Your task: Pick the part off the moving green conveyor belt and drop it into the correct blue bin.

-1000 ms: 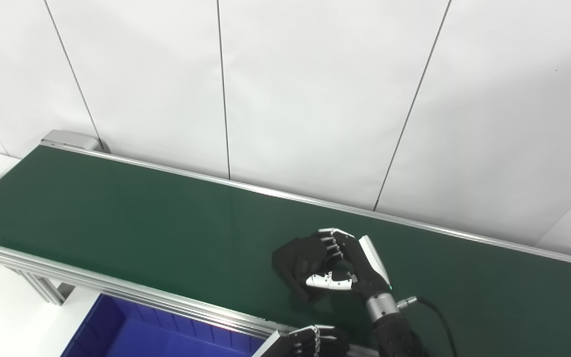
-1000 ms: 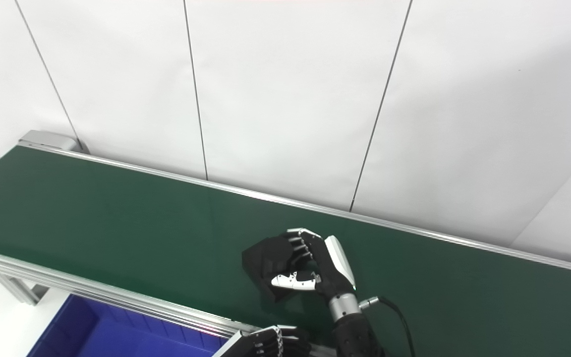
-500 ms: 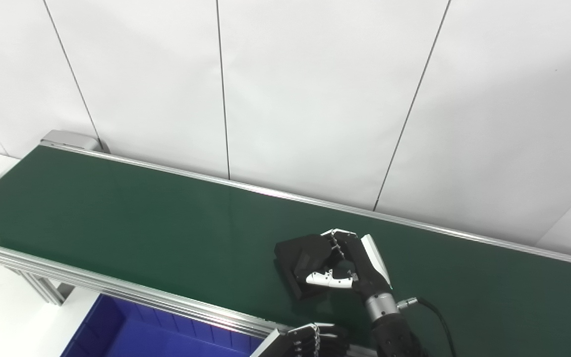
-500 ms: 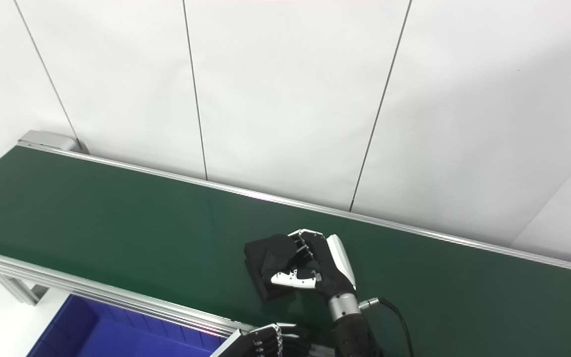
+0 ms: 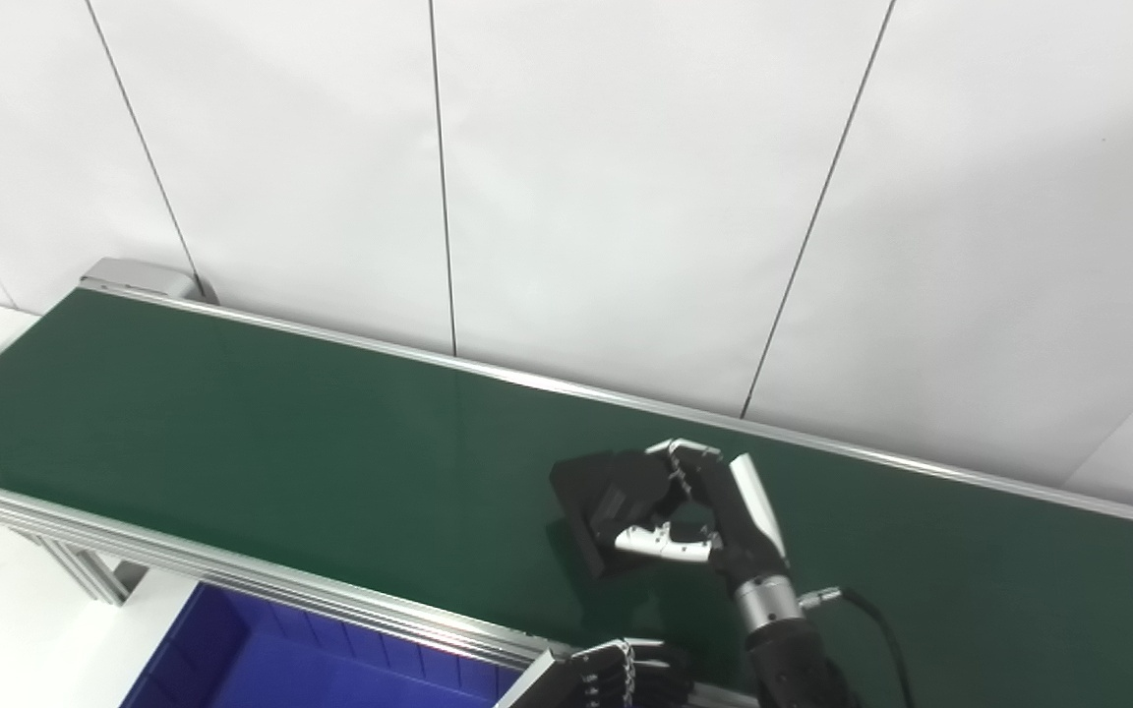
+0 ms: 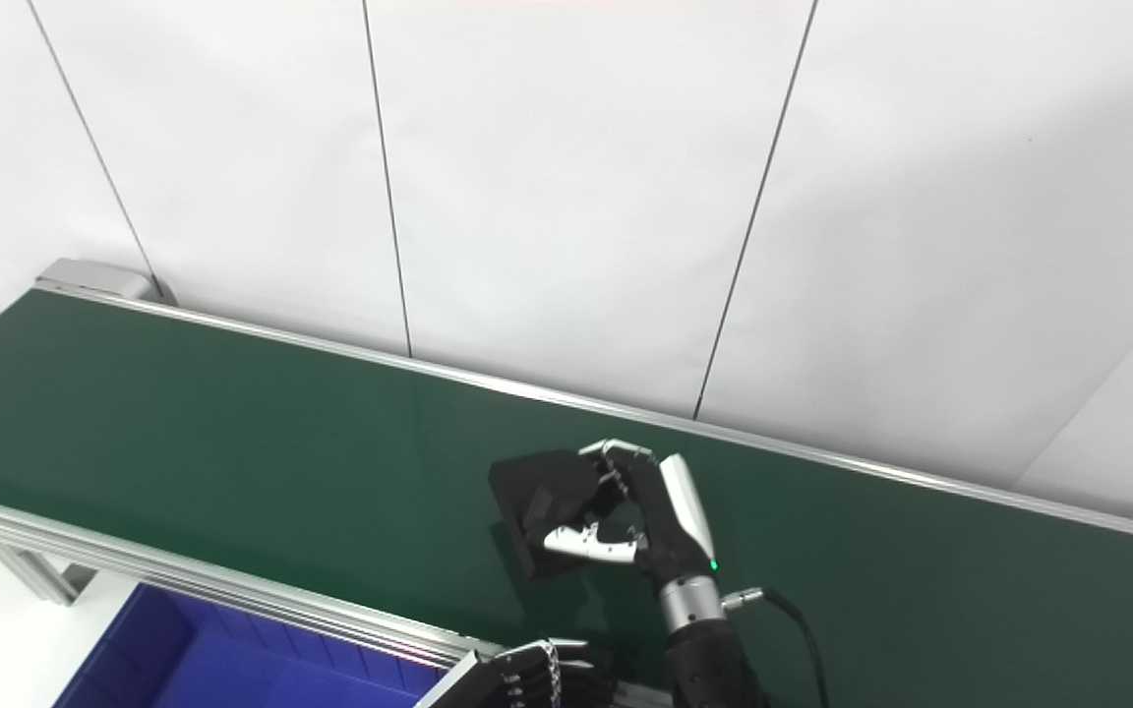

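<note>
- Since earlier frame: right hand (image 5: 714, 511) lifted flat black plastic part (image 5: 611, 501) off green conveyor belt (image 5: 232, 423), fingers (image 5: 689, 462) grasping it
- Blue plastic bin (image 5: 271, 659) lies lower-left of part
- Left hand (image 5: 616, 677): fingers curled, grasp unclear

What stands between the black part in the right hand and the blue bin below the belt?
Only the belt's near metal rail lies between the black part, held by the right hand, and the blue bin; the part must clear it.

The green conveyor belt (image 6: 232, 433) runs diagonally from upper left to lower right of the frame. At lower centre, the right hand (image 6: 626, 516) grips a black part (image 6: 539, 497), fingers over its top edge and thumb under it. The left hand (image 6: 527, 678) sits at the bottom edge, fingers curled. A blue bin (image 6: 183, 654) occupies the lower left.
</note>
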Robot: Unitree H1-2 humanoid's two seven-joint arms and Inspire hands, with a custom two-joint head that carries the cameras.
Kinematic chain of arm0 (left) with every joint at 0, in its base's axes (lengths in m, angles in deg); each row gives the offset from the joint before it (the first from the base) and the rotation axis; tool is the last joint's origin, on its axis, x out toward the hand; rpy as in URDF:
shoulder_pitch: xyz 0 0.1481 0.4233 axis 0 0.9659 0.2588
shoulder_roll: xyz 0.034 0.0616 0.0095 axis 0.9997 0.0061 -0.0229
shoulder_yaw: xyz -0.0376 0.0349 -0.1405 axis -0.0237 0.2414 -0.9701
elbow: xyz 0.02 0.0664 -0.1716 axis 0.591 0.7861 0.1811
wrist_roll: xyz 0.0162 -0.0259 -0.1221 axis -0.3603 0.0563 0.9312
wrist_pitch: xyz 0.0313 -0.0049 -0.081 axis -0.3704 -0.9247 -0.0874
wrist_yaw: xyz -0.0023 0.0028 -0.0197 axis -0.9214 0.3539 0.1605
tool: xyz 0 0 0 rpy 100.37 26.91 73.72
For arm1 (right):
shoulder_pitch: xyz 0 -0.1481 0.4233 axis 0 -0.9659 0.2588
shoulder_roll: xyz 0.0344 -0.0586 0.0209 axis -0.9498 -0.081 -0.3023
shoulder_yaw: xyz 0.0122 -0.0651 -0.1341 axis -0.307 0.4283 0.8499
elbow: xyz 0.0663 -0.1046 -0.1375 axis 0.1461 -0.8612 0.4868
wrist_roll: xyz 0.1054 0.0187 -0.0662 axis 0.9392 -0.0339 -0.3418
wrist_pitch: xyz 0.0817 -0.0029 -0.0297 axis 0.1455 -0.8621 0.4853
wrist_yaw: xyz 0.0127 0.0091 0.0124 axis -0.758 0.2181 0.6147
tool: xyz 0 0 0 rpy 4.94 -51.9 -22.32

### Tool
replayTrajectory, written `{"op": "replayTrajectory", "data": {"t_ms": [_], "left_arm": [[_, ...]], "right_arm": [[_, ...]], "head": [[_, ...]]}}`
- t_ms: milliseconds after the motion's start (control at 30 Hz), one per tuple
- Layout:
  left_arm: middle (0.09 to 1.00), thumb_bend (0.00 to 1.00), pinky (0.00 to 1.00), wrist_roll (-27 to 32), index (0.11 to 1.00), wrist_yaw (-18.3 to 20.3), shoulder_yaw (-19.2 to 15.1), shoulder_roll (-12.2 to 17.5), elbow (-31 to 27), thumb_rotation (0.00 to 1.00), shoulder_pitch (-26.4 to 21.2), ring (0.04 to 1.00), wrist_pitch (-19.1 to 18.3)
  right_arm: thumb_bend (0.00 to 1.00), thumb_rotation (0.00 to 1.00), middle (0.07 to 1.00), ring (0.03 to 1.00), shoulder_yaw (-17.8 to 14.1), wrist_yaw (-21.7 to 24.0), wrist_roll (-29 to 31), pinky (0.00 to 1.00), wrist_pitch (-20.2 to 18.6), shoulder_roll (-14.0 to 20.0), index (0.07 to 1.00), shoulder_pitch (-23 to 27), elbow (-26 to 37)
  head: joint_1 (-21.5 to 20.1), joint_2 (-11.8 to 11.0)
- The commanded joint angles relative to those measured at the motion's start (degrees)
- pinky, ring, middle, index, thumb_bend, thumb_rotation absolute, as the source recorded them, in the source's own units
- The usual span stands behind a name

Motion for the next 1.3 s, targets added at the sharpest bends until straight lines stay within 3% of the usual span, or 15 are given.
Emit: {"op": "replayTrajectory", "data": {"t_ms": [0, 267, 533, 767, 1033, 1267], "left_arm": [[0.732, 0.96, 0.71, 0.8, 0.767, 0.7, -0.1, -0.1, -0.6, 0.53, -0.5, 0.732, 2.4], [0.736, 0.95, 0.73, 1.4, 0.772, 1.6, -0.6, 0.4, -0.3, 0.53, -0.6, 0.743, 2.5], [0.739, 0.96, 0.73, 1.5, 0.777, 2.0, -1.1, 0.7, -0.3, 0.55, -0.5, 0.742, 2.6], [0.736, 0.95, 0.73, 1.8, 0.778, 2.5, -1.6, 1.3, -1.4, 0.56, 0.2, 0.743, 2.6], [0.739, 0.96, 0.73, 5.3, 0.782, 4.9, -2.7, 2.7, -2.5, 0.55, 0.2, 0.738, 2.4], [0.728, 0.97, 0.73, 9.0, 0.771, 5.8, -3.1, 4.6, -5.5, 0.53, 0.3, 0.730, 0.0]], "right_arm": [[0.52, 0.00, 0.505, 0.439, -1.6, -1.0, 1.7, 0.39, 3.0, 0.0, 0.497, 1.2, 4.9], [0.52, 0.00, 0.504, 0.443, -6.1, 2.5, 5.1, 0.40, -5.1, 2.6, 0.496, -2.8, 22.9], [0.52, 0.00, 0.509, 0.443, -9.3, 4.9, 8.9, 0.41, -7.8, 5.5, 0.491, -4.9, 33.9], [0.52, 0.00, 0.500, 0.452, -11.6, 5.5, 8.8, 0.42, -11.7, 7.7, 0.486, -9.6, 44.5], [0.52, 0.00, 0.497, 0.431, -12.7, 7.0, 8.6, 0.37, -13.8, 10.1, 0.508, -17.5, 54.3], [0.52, 0.00, 0.502, 0.439, -13.7, 6.3, 8.9, 0.39, -15.2, 8.7, 0.497, -26.7, 60.6]], "head": [[-0.4, 0.1], [-2.3, 0.2], [-4.4, 0.5], [-9.1, 2.3], [-15.1, 6.3], [-21.8, 11.2]]}}
